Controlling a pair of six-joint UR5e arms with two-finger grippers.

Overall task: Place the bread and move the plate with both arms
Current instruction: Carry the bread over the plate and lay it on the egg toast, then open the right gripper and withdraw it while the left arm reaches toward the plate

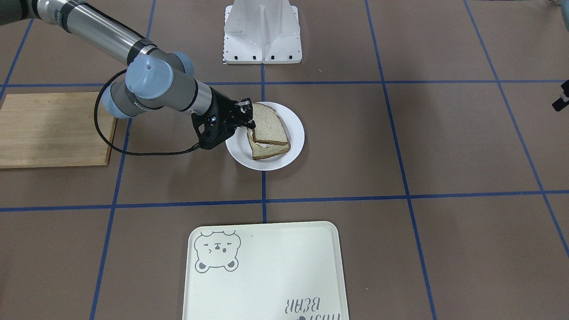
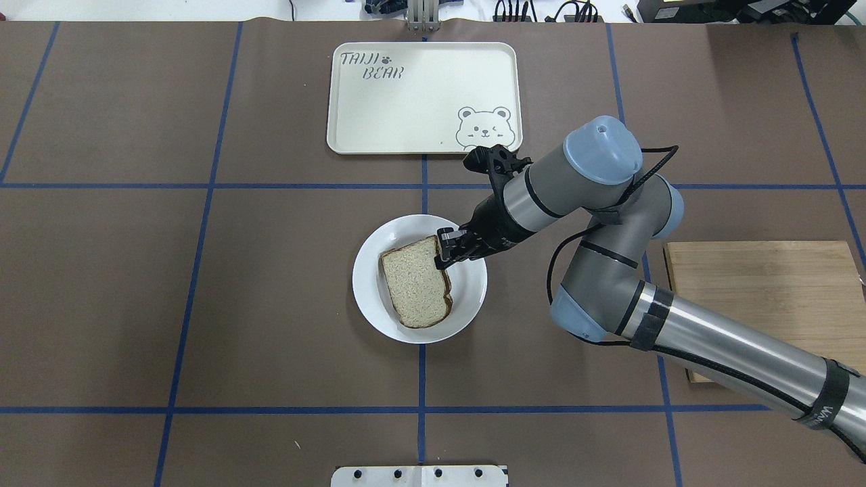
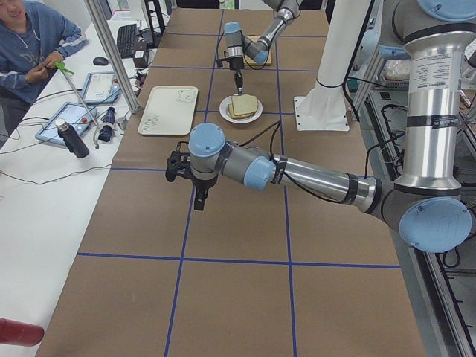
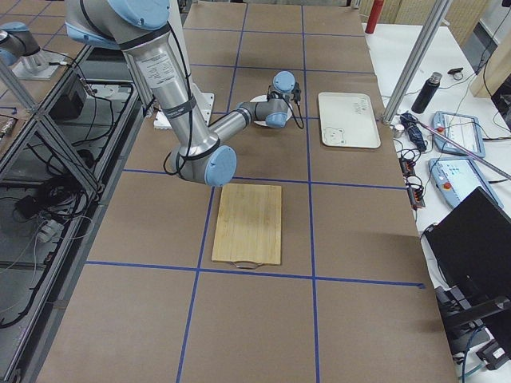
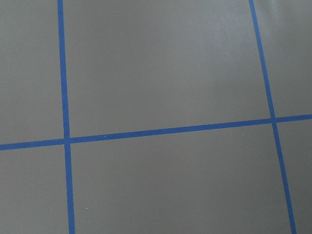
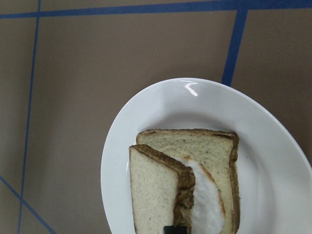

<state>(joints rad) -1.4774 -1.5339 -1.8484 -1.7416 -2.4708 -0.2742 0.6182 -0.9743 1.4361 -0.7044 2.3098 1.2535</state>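
My right gripper is shut on the edge of the bread, a plain slice with a dark crust. It holds the slice tilted over a second slice with fried egg on the white plate. In the front view the bread lies over the egg slice on the plate, with the right gripper at its edge. My left gripper hovers over bare table far from the plate; I cannot tell whether it is open or shut. The left wrist view shows only table and blue tape.
A cream bear tray lies beyond the plate. A wooden cutting board lies under my right arm. The white arm mount stands at the robot's side. A person sits at the side bench.
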